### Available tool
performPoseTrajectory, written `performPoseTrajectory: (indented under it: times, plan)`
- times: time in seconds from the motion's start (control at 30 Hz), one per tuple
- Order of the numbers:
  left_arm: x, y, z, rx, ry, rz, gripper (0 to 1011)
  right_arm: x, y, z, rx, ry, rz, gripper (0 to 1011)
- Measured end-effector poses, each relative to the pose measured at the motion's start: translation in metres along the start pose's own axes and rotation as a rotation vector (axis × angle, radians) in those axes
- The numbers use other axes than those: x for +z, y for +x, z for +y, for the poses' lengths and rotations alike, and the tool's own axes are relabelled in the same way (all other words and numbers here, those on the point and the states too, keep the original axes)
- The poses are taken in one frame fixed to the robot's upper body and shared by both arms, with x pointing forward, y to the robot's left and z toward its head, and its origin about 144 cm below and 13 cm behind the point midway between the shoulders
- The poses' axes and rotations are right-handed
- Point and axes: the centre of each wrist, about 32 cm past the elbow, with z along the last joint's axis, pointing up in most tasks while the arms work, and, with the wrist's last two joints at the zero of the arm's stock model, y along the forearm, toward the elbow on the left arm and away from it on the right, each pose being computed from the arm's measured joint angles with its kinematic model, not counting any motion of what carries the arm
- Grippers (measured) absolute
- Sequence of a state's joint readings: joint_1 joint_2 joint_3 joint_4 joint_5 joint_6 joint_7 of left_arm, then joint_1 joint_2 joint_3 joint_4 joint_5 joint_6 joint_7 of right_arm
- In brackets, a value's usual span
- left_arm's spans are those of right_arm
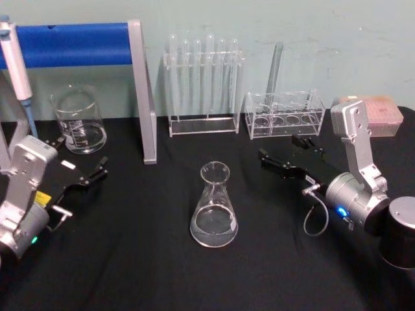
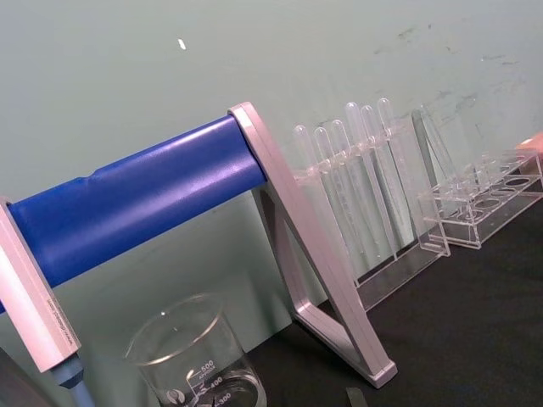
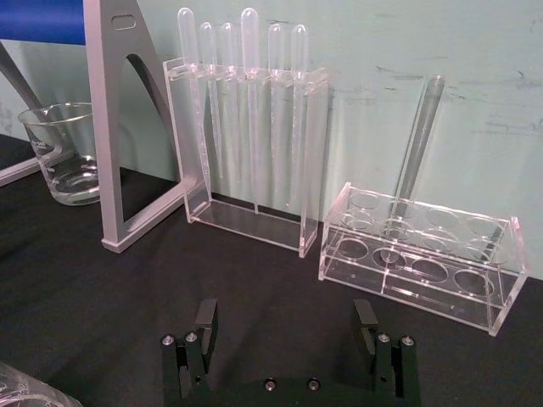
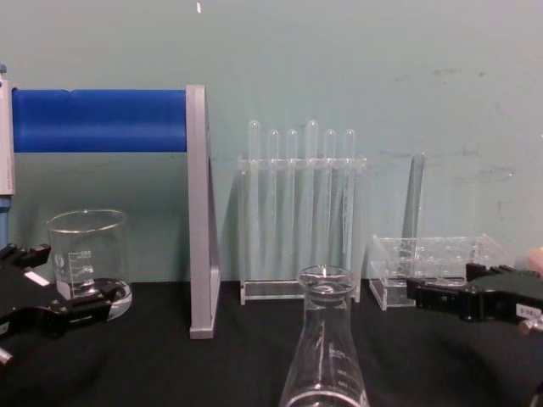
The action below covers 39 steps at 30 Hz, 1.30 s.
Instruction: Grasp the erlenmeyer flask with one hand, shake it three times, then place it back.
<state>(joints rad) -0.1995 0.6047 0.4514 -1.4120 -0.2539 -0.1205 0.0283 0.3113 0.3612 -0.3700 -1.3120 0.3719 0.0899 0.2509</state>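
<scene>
The flask (image 1: pixel 214 206) stands upright on the black table (image 1: pixel 142 259), free of both grippers, in front of the tall tube rack (image 1: pixel 202 84) and well apart from it. It is clear glass; a little clear liquid seems to sit in its wide base, though that is hard to tell. In the chest view its neck and flared rim (image 4: pixel 326 280) rise in front of that rack.

The tall rack behind the flask holds six long clear tubes upright, all looking empty. To the right of the flask, farther back, a low clear rack (image 1: pixel 285 114) with round holes carries a single tube (image 1: pixel 276 68) leaning slightly. To the left of the flask and back stands a beaker (image 1: pixel 79 120), apparently with a shallow layer of clear liquid; its white scale reads 500 at the top mark. Between the beaker and the flask a grey stand leg (image 1: pixel 144 97) carries a blue bar (image 1: pixel 71 44).

The right gripper (image 1: pixel 285 155) lies low over the table to the right of the flask, pointing toward the low rack, its arm bent back at the elbow. In the right wrist view its fingers (image 3: pixel 206 322) are spread wide with nothing between them. A small white label sits on it, unreadable.

The left gripper (image 1: pixel 97 172) rests low to the left of the flask, near the beaker, its fingers wide apart and holding nothing; it bears a white tag, unreadable.
</scene>
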Motion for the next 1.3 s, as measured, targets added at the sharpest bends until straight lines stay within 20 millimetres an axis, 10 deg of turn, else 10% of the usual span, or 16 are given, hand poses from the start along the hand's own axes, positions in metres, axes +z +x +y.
performPoseTrajectory:
  times: [1.3]
  plan:
    - [0.0,0.0,0.0,0.0,0.0,0.0,1001,0.0,0.0,0.0,0.0,0.0,0.0,1002]
